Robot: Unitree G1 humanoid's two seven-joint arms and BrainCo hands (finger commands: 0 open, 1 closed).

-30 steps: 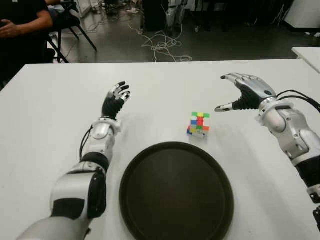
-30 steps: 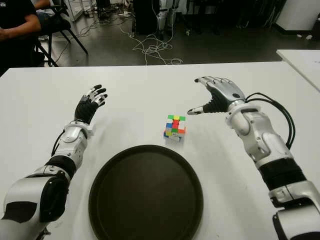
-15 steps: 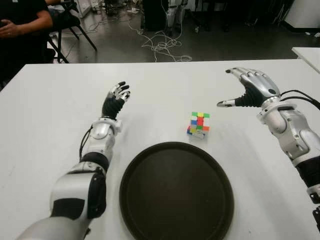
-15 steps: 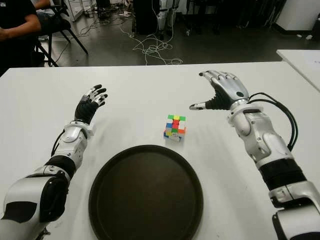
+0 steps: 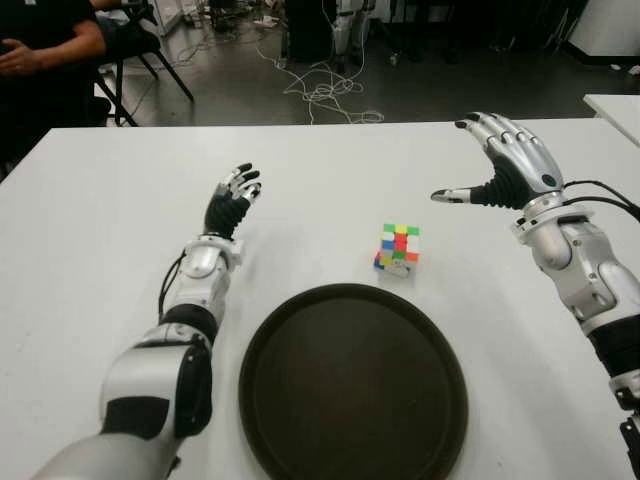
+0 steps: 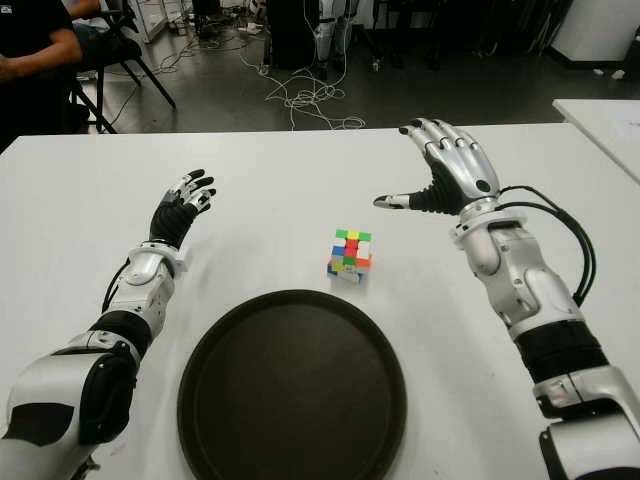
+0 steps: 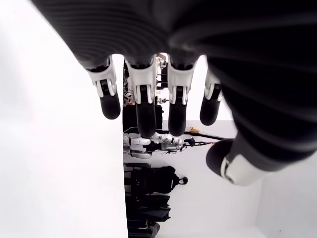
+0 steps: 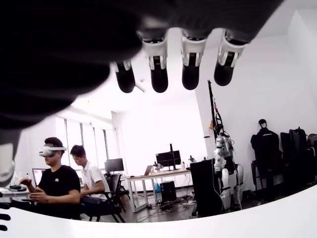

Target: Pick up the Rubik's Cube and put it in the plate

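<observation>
A Rubik's Cube (image 5: 398, 249) with mixed coloured faces stands on the white table (image 5: 90, 250), just beyond the far rim of a round dark plate (image 5: 352, 385). Nothing lies in the plate. My right hand (image 5: 503, 165) hovers above the table to the right of the cube and a little farther back, fingers spread, thumb pointing toward the cube, holding nothing. My left hand (image 5: 232, 200) shows to the left of the cube, fingers relaxed and holding nothing. In the right wrist view the fingertips (image 8: 159, 82) hang free with no object between them.
The plate sits near the table's front edge, between my two arms. A second white table (image 5: 615, 105) stands at the far right. Loose cables (image 5: 325, 90) and chairs are on the floor beyond the table. A seated person (image 5: 45, 60) is at the far left.
My right hand has lifted and tilted up, palm turning more forward, moving slightly away from the cube. The cube, the plate and my left hand have not moved.
</observation>
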